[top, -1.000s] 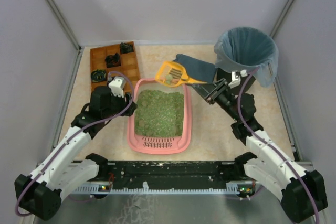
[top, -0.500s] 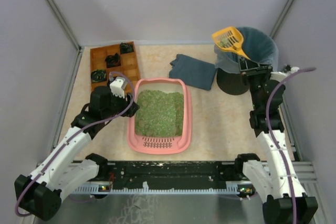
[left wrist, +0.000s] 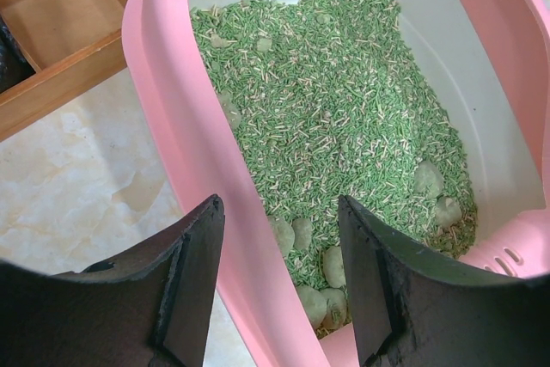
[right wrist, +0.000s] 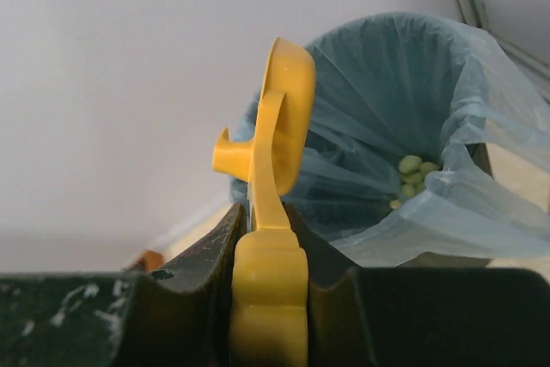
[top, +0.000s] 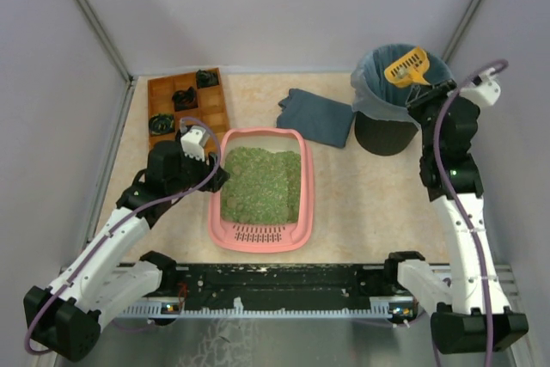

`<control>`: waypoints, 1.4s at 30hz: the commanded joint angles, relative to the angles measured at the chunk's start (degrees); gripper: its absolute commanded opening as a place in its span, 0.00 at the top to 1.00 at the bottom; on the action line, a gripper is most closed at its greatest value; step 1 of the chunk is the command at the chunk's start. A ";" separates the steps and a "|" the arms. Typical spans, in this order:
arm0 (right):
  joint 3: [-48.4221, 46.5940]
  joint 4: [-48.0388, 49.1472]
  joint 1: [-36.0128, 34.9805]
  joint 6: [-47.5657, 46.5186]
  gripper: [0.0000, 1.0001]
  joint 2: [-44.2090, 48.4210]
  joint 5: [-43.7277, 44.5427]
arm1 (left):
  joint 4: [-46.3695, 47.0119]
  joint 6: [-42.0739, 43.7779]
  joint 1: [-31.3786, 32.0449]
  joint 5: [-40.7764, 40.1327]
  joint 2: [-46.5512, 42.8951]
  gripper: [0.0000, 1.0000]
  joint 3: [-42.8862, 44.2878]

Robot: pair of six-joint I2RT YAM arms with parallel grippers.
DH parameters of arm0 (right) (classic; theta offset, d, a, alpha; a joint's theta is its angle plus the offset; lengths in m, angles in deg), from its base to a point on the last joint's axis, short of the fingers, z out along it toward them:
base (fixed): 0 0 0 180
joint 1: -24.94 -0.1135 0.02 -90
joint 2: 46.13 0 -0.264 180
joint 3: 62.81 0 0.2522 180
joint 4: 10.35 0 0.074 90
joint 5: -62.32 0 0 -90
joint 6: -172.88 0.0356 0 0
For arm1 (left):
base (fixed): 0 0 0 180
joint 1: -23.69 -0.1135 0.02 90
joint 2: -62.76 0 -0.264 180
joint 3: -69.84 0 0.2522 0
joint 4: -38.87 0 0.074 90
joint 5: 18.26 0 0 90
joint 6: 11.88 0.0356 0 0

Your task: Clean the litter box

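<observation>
The pink litter box (top: 306, 199) with green litter lies mid-table, its slotted grille at the near end; in the left wrist view its rim (left wrist: 198, 169) runs between my fingers, and grey-green clumps (left wrist: 331, 264) lie near the grille end. My left gripper (top: 215, 176) (left wrist: 279, 281) is open astride the box's left rim. My right gripper (top: 421, 92) (right wrist: 268, 251) is shut on the handle of a yellow slotted scoop (top: 406, 66) (right wrist: 279, 118), turned on its side over the black bin with a blue-grey bag (top: 382, 100) (right wrist: 430, 126). Pale clumps (right wrist: 412, 174) lie in the bag.
A brown wooden compartment tray (top: 163, 109) with dark items stands at the back left, its corner in the left wrist view (left wrist: 60, 32). A folded blue-grey cloth (top: 318, 116) lies behind the litter box, left of the bin. Grey walls close in three sides.
My right arm carried the scoop from the litter box's far end up to the bin and turned it on its side over the bag. The left arm has not moved.
</observation>
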 commanded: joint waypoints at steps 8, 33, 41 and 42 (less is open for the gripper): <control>-18.12 -17.00 0.29 -32.69 1.00 -12.39 -3.66 | 1.45 0.64 -0.15 0.66 0.13 0.39 -0.58; -6.44 -1.47 -6.42 -14.97 1.00 -0.09 -43.37 | 1.10 0.41 -0.25 -0.50 0.49 0.41 -0.30; -6.46 -12.87 -22.65 -16.63 1.00 -4.52 -36.59 | 0.40 -0.22 -0.21 -2.23 1.45 0.43 0.06; -6.37 -13.64 -24.12 -16.31 1.00 -5.22 -35.63 | 0.32 -0.21 -0.26 -2.24 1.63 0.43 0.14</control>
